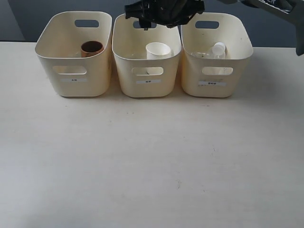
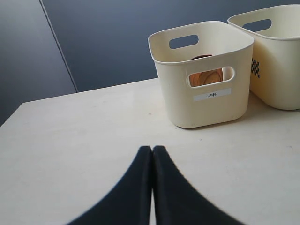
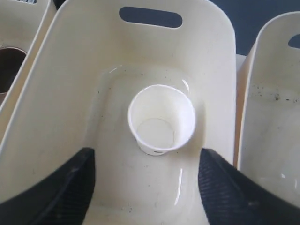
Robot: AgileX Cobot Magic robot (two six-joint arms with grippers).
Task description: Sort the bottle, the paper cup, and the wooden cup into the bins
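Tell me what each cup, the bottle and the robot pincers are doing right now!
wooden cup: upright in the left bin.
paper cup: upright, empty, in the middle bin.
bottle: lying in the right bin.
left pincer: shut, empty.
right pincer: open above the paper cup.

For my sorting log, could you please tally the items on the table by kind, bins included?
Cream plastic bins: 3 (left bin, middle bin, right bin)
Wooden cup: 1
Paper cup: 1
Clear bottle: 1
Total: 6
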